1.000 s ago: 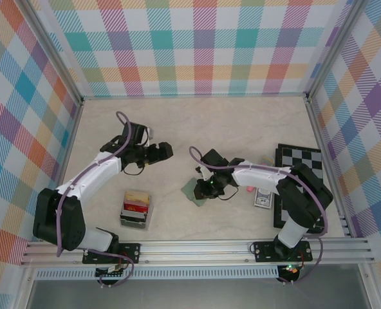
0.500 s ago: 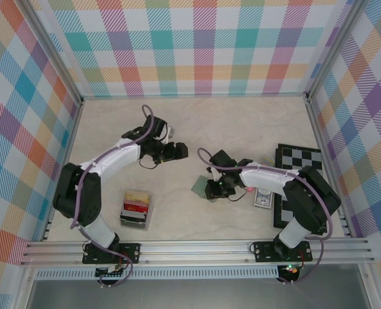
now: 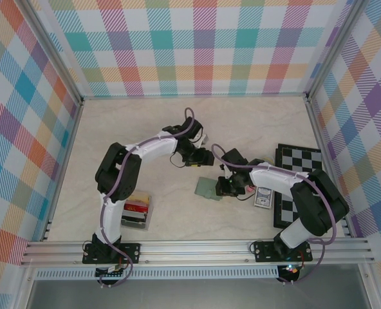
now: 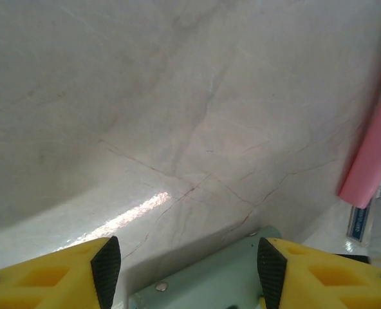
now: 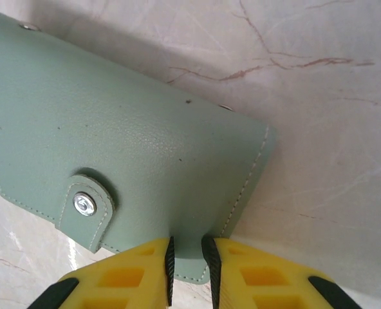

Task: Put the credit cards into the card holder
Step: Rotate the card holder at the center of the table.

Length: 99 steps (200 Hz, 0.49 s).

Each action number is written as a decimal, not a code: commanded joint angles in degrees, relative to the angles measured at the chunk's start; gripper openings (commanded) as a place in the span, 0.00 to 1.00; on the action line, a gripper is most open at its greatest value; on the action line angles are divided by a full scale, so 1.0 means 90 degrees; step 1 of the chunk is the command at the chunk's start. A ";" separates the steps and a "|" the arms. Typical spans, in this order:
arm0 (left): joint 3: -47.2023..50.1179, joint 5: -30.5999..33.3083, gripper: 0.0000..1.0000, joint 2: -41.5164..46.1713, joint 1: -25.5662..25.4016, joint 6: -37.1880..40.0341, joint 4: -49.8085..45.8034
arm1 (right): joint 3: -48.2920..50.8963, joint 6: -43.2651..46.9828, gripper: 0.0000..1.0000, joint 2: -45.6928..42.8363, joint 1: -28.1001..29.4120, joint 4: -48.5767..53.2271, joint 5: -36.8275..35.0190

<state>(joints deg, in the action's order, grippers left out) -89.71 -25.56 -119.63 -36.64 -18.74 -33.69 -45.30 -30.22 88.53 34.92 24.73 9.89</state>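
Pinching the card holder by one edge, my right gripper had its yellow fingers drawn almost together, with only the thin sage-green material caught between the black pads. The holder lay flat and folded shut on the table, about midway between the left and right edges and somewhat nearer the near edge than the far one. Its strap with the metal snap faced up.

My left gripper hung just beyond the holder's far side. Its jaws stood well apart and held nothing; between the fingers I saw bare marbled tabletop and, lower down, one corner of the holder. A pink stick lay toward the right of that corner, with a blue patterned card box beside it, up against a black-and-white chessboard by the table's right edge.

The credit cards stood well apart from the holder, upright in a clear-grey rack toward the near left corner of the table. I could make out a red card and a tan one among them; the others I could not tell apart from above.
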 commanded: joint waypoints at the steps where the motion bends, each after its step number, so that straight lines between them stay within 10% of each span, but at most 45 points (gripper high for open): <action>1: -0.0194 -0.0353 0.60 -0.0137 -0.0092 0.0258 -0.0461 | 0.0130 -0.0358 0.24 -0.0097 -0.0097 -0.0246 -0.0213; 99: 0.0718 -0.1052 0.50 0.0060 -0.0199 0.0432 -0.0422 | 0.0107 -0.0465 0.24 -0.0004 -0.0403 -0.0544 -0.0184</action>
<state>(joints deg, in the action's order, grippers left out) -86.80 -32.45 -121.82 -37.65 -15.53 -36.86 -44.66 -32.91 88.53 31.79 21.71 8.54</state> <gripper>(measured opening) 0.504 0.241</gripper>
